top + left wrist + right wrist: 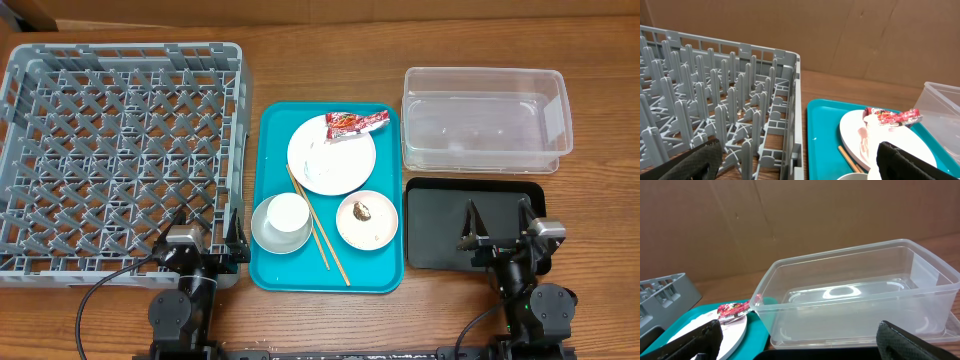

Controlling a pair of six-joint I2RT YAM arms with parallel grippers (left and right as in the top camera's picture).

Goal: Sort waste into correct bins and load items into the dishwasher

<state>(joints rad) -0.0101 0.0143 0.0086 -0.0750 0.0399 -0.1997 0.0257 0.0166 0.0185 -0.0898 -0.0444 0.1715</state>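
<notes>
Snack wrapper (355, 123), crumpled, red and silver, lies on the far rim of the white plate (331, 155) at the far end of the teal tray (275, 130), one twisted end poking toward the tray's right wall. Nothing appears sorted yet. The grey dish rack (120, 160) to the left of the teal tray holds no dishes, and neither the clear tub (485, 118) nor the black tray (440, 225) to its right holds any waste. At the tray's near end sit a bowl (270, 232) with a cup (288, 212) inside it, a pair of chopsticks (318, 225) laid aslant, and a small dish (367, 219) carrying a brown scrap (361, 211). Both arms wait at the near edge of the desk (330, 320). The left hand (208, 225) is spread wide and empty at the tray's left, over the rack's near wall; the right hand (497, 222) is equally wide and empty at the tray's right, above the black tray. The opening step looks to be clearing the wrapper. That calls for a reach to the tray's far end and a pinch on the foil's raised folds, without dragging the plate beneath.
</notes>
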